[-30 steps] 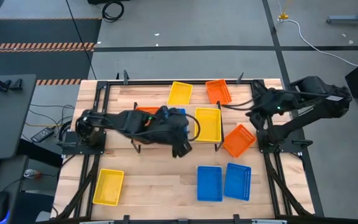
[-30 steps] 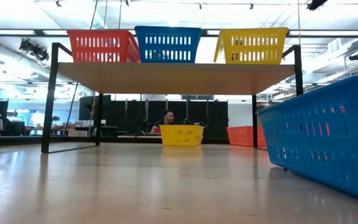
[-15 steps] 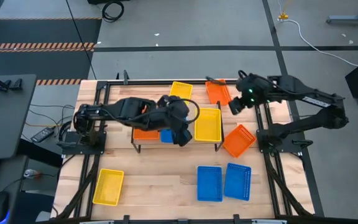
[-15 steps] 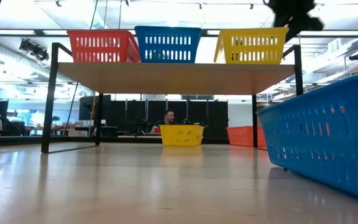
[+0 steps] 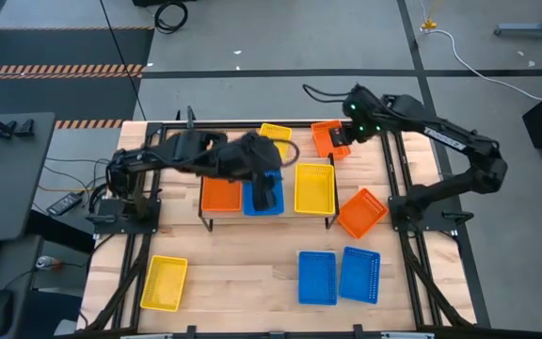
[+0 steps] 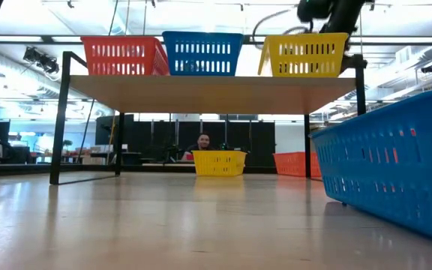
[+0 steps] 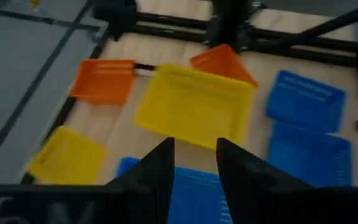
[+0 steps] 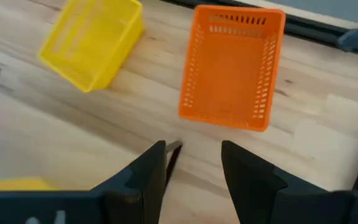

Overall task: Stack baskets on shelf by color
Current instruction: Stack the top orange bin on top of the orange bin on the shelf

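The shelf (image 5: 290,218) carries an orange basket (image 5: 220,195), a blue basket (image 5: 269,201) and a yellow basket (image 5: 314,188) side by side; the low view shows them on its board (image 6: 208,94). My left gripper (image 7: 194,165) is open and empty above the blue basket (image 7: 191,190). My right gripper (image 8: 193,163) is open and empty, above the table just short of a loose orange basket (image 8: 232,74) that rests on its base at the table's far edge (image 5: 328,137).
Loose baskets rest on the table: a yellow one (image 5: 274,135) at the far edge, an orange one (image 5: 361,212) right of the shelf, two blue ones (image 5: 317,278) (image 5: 360,273) near the front, and a yellow one (image 5: 164,282) at the front left.
My left gripper has drawn back from the shelf's near edge toward the far side, uncovering the orange and blue baskets, which stay put. My right gripper has swung from the table's right side toward the far edge, up to the loose orange basket.
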Controlling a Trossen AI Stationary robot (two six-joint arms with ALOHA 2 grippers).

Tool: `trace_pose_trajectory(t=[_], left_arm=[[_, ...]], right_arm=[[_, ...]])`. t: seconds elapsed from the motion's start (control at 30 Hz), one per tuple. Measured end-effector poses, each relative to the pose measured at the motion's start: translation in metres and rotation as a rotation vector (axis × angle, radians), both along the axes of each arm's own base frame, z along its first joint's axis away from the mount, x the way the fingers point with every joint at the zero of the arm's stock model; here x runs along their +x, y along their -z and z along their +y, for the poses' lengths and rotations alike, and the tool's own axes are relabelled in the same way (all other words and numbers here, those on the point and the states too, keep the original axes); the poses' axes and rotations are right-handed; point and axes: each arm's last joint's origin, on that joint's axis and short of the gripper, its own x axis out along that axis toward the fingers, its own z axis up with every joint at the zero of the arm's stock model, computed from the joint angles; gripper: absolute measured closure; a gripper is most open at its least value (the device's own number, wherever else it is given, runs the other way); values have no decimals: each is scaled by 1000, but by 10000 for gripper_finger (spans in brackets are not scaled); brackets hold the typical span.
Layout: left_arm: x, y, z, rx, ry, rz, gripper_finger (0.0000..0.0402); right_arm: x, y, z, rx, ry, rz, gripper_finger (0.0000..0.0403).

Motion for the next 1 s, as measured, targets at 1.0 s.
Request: trace_pose_trajectory(t=[1.0], left_arm=[[-56,-7,76,-55,15,234,276]], right_arm=[[21,94,-66,209,-729,343,241]])
